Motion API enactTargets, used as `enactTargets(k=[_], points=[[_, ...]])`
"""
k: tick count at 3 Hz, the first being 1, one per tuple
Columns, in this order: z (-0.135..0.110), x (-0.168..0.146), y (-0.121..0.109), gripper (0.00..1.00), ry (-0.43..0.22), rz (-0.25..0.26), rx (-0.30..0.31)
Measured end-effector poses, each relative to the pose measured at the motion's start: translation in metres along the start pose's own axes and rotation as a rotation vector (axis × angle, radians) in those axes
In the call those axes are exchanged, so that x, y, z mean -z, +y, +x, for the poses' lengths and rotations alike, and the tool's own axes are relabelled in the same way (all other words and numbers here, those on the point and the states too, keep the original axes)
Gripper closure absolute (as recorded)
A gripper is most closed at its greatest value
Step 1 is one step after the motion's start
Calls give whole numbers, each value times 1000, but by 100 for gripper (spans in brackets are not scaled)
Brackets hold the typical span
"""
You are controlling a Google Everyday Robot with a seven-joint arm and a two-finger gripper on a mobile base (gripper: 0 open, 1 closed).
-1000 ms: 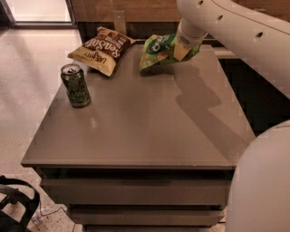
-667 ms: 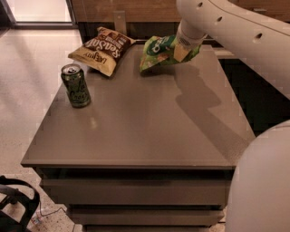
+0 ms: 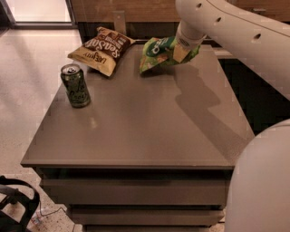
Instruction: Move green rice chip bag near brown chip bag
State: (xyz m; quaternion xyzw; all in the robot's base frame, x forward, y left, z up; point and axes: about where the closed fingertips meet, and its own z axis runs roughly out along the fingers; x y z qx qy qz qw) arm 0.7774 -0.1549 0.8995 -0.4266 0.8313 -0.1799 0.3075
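Where the white arm (image 3: 229, 23) reaches down from the upper right, the gripper (image 3: 181, 50) sits at the far edge of the table (image 3: 145, 124), opening at the right end of the green bag (image 3: 155, 53).

- Green bag: being let go by the gripper, spreading to its left and tilted, its lower left corner down at the tabletop; a shadow lies under it.
- Brown bag: left of the gripper, beside the green bag and near it but apart, lying flat at the far left of the table.
- Can (image 3: 75, 85): dark green, upright, well to the left of the gripper and nearer the camera, by the left edge.
- Table: flat grey-brown top, matte, carrying the arm's shadow below and right of the gripper; grey tiers (image 3: 131, 192) beneath its front edge.
- Room: pale speckled floor (image 3: 25, 77) far to the left; wood panelling (image 3: 136, 9) behind the gripper.
- Robot body (image 3: 263, 181): white, below and right.
- Black object (image 3: 16, 204): on the floor, lower left; kind unclear.
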Motion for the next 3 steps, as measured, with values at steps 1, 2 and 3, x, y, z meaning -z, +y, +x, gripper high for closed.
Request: enactTargets(k=[1, 2, 3], points=[[0, -1, 1, 13, 2, -2, 1], [1, -2, 2, 0, 3, -3, 2], [1, -2, 2, 0, 3, -4, 2]])
